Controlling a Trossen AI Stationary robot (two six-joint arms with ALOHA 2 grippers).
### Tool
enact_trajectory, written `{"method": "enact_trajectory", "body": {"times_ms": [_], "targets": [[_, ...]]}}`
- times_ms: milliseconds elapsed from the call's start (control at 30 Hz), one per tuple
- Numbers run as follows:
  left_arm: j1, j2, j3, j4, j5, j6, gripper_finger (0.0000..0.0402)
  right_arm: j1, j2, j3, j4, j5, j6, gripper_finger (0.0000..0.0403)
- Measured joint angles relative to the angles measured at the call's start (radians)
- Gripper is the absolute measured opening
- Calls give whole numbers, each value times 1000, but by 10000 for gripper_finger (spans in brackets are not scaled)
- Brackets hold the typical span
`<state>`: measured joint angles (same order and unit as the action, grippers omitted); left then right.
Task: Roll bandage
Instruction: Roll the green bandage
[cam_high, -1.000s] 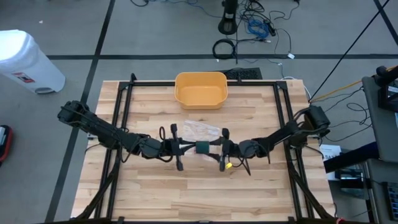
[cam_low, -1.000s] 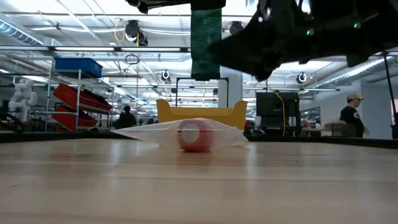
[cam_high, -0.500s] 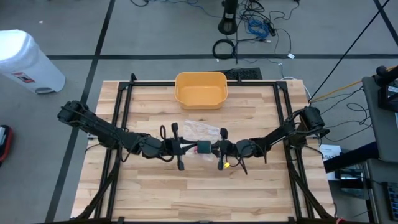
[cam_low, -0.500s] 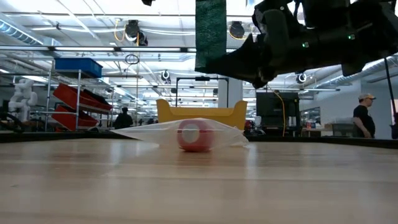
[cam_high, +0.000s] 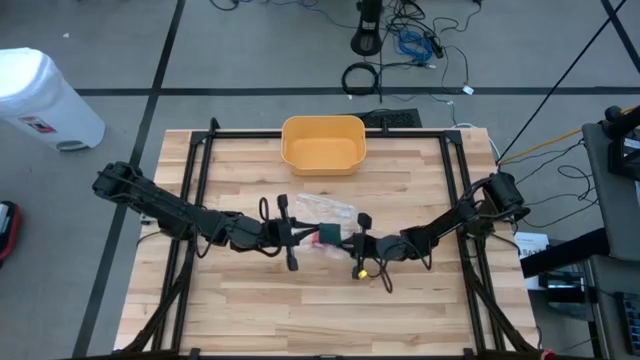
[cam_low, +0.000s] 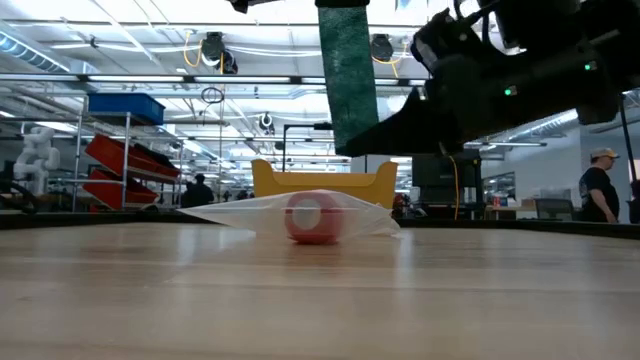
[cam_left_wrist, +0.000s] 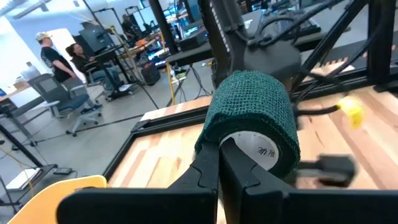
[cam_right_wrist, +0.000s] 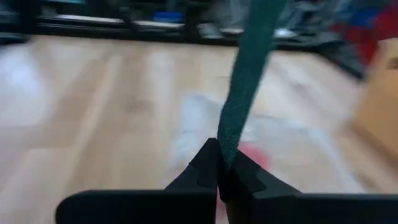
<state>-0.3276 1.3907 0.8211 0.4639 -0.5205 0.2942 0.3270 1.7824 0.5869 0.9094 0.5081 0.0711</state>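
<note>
High view | our left gripper (cam_high: 300, 236) clamped green bandage roll (cam_left_wrist: 252, 118) | right gripper (cam_right_wrist: 219, 169) pinched its loose tail (cam_low: 347, 70) | we judged rolling mid-way, tail unwound.

We see a yellow bin (cam_high: 323, 143) at the worktop's (cam_high: 250, 310) far edge. Nearer the middle lies a clear plastic bag (cam_low: 300, 213) holding a red roll (cam_low: 313, 218). A white trash can (cam_high: 45, 100) stands on the floor.

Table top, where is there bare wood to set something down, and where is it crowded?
Bare wood lies along the table's near edge, and either side of the yellow bin. The middle is crowded: left hand and right hand hold the green bandage above the plastic bag.
</note>
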Motion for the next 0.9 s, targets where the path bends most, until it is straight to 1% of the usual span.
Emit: {"method": "enact_trajectory", "body": {"times_ms": [33, 67, 167, 267, 367, 500, 633, 733, 833, 900], "targets": [[-2, 0, 0, 4, 3, 0, 0, -7, 0, 0, 9, 19, -16, 0], [-4, 0, 0, 8, 4, 0, 0, -14, -1, 0, 33, 6, -32, 0], [-6, 0, 0, 18, -6, 0, 0, -27, -3, 0, 111, -98, -60, 0], [-2, 0, 0, 17, -15, 3, 0, -27, -5, 0, 156, -170, -64, 0], [9, 0, 0, -8, -30, 9, 0, -19, -11, 10, 188, -218, -49, 0], [25, 0, -2, -54, -65, 11, 1, 16, -36, 34, 188, -255, -43, 0], [36, 0, -6, -53, -73, 26, 1, 36, -76, 61, 131, -250, -42, 0], [39, 0, -6, -51, -73, 26, 0, 30, -79, 63, 86, -244, -27, 0], [38, 0, -6, -65, -65, -4, 0, 5, -80, 64, 43, -225, 35, 0], [29, 2, -8, -104, -56, -58, 0, -4, -80, 64, -38, -220, 102, 0]]}}
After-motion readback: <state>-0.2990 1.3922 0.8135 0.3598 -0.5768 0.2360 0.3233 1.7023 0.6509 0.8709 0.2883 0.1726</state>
